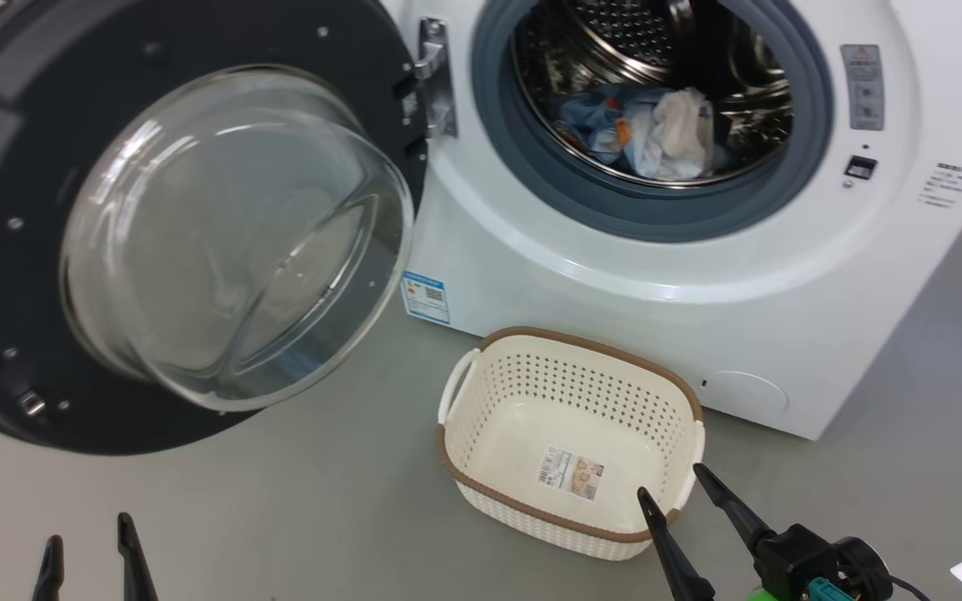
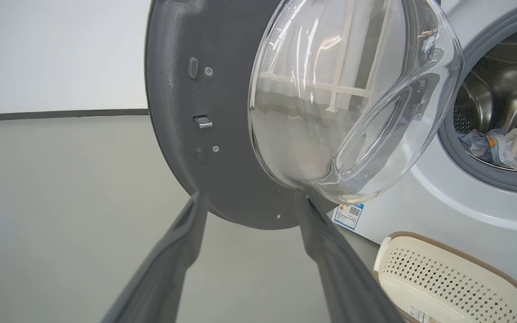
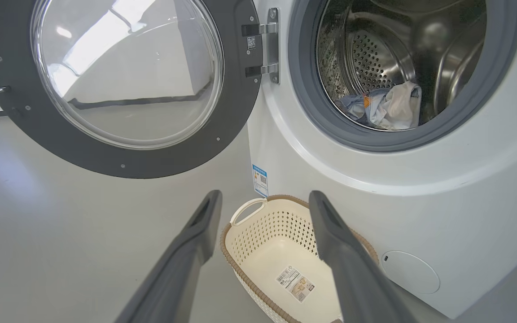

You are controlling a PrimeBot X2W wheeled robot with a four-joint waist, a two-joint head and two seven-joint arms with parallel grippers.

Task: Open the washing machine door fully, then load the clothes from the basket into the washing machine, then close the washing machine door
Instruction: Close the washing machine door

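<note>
Empty basket (image 1: 489, 401), clothes (image 1: 656, 133) in the drum (image 1: 615, 33); my left hand (image 1: 88, 534) and right hand (image 1: 671, 484) gape wide, holding nothing. Risk: shutting the door (image 1: 230, 242) pinches cloth lying near the gasket (image 1: 493, 100).

1 washing machine (image 1: 615, 284), 1 door (image 1: 230, 234), 1 basket (image 1: 514, 392), 1 clothes heap (image 1: 656, 133), 2 claws (image 1: 88, 527) (image 1: 670, 480).

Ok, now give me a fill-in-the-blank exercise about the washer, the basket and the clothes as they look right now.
1. The clothes lie in the steel ____ of the washing machine.
2. The basket in front of the machine is ____ of clothes.
3. The washing machine door stands ____.
4. The right pincer, jaws apart, hovers by the near corner of the ____.

Missing words: drum; empty; open; basket.
</note>
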